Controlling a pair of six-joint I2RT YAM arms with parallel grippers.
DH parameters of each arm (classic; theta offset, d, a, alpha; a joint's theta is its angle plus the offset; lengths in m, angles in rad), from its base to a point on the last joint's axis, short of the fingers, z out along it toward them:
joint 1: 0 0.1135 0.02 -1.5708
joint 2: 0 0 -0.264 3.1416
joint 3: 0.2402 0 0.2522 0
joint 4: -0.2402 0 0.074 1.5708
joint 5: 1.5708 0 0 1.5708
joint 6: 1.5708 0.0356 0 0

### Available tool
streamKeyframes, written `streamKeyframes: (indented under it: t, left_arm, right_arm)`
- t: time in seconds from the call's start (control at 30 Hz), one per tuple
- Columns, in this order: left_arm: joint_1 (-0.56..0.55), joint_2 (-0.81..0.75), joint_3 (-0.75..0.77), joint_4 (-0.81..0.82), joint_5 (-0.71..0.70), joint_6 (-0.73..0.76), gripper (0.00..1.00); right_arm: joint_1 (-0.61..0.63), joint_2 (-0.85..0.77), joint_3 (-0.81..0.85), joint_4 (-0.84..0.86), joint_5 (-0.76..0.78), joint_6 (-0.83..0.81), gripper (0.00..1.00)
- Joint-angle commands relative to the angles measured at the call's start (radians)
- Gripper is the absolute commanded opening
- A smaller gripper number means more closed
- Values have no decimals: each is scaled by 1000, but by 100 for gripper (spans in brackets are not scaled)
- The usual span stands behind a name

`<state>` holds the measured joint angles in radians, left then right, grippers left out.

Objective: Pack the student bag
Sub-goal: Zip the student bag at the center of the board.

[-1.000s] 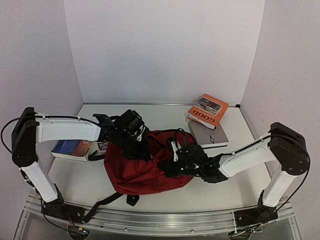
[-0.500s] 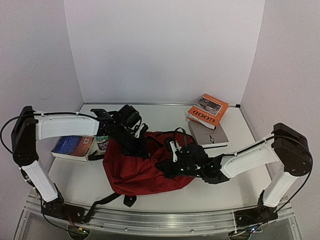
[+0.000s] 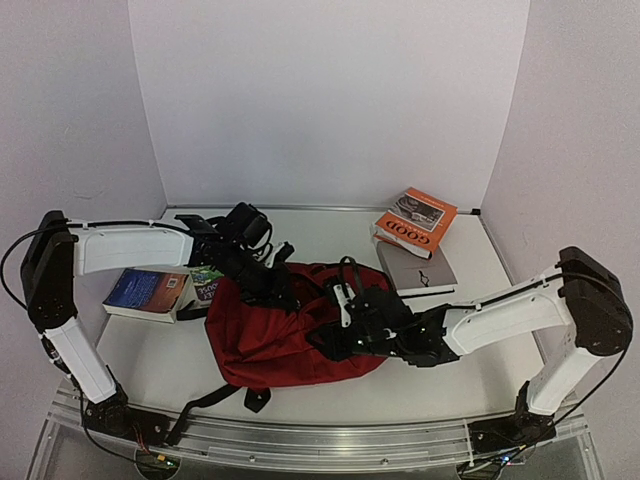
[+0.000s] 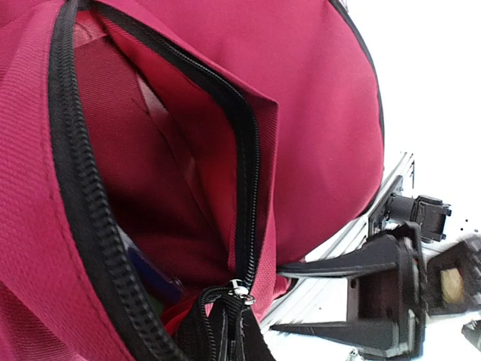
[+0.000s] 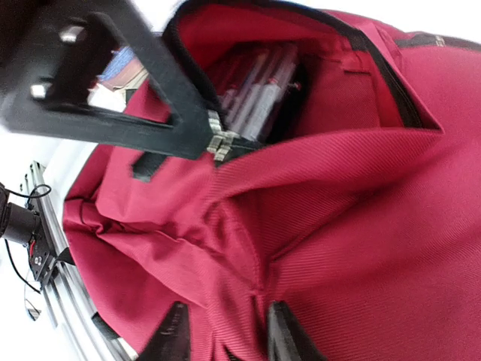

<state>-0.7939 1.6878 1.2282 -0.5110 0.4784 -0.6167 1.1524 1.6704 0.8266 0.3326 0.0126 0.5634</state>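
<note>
The student bag (image 3: 290,340) lies in the middle of the table, dark red, its main zipper partly undone. My left gripper (image 3: 268,280) is shut on the zipper pull (image 4: 240,293) at the bag's mouth. The right wrist view shows that left gripper (image 5: 210,139) pinching the slider at the mouth. Inside the mouth I see pale book edges (image 5: 255,90) and something blue (image 4: 146,271). My right gripper (image 3: 335,335) rests on the bag's upper face. Its fingers (image 5: 173,331) stand apart, with a loose fold of red fabric (image 5: 233,301) lying between them.
A blue book (image 3: 148,290) and a colourful one (image 3: 205,285) lie left of the bag. An orange book (image 3: 415,222) leans on a grey book (image 3: 415,268) at the back right. Black straps (image 3: 215,400) trail toward the metal rail (image 3: 320,440) at the near edge.
The right gripper's jaws have opened off the fabric fold. The left gripper has drawn the zipper pull back and left. The bag has sagged flatter and shifted slightly left.
</note>
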Motion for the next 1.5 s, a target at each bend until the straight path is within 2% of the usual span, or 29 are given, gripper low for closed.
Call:
streamKeyframes:
  t: [0.0,0.07,0.13,0.67,0.73,0.97,1.03,1.3,1.47]
  left_arm:
    - [30,-55,3,137,27,21,0]
    - [30,-56,7,129,29,21,0]
    - [30,-52,10,122,31,18,0]
    - [30,-52,2,111,47,-1,0]
    - [30,-52,-1,114,54,-5,0]
    - [30,-70,-11,95,27,2,0]
    - [30,-78,-9,77,2,10,0]
    - [30,-65,71,-61,-160,55,0]
    - [30,-60,98,-70,-186,66,0]
  right_arm:
    - [21,-39,73,-92,87,0,44]
    - [21,-30,91,-91,111,-9,50]
    - [21,-6,117,-90,123,-15,51]
    - [20,186,255,-89,304,-84,44]
    - [19,214,270,-86,333,-91,41]
    - [20,239,275,-87,360,-82,7]
    - [21,220,252,-87,342,-80,0]
    - [52,132,108,-108,268,-25,0]
    - [78,81,18,-140,261,46,0]
